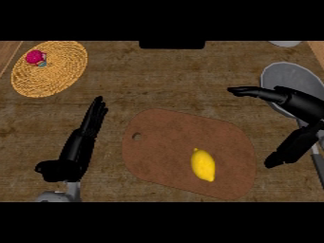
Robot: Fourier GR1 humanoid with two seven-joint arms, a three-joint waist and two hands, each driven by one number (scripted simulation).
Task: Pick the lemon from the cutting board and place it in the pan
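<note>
— Where's the lemon (203,164)?

— Lower centre, lying on the cutting board (164,142), untouched. The pan (290,76) sits upper right.

— And the hands?

— Right hand (304,111) hovers right of the board, fingers spread, holding nothing. Left hand (83,137) rests open, lower left.

— How would it handle?

— Probably light, firm and smooth, apt to roll. Wrap round its middle, across the short axis.
</note>
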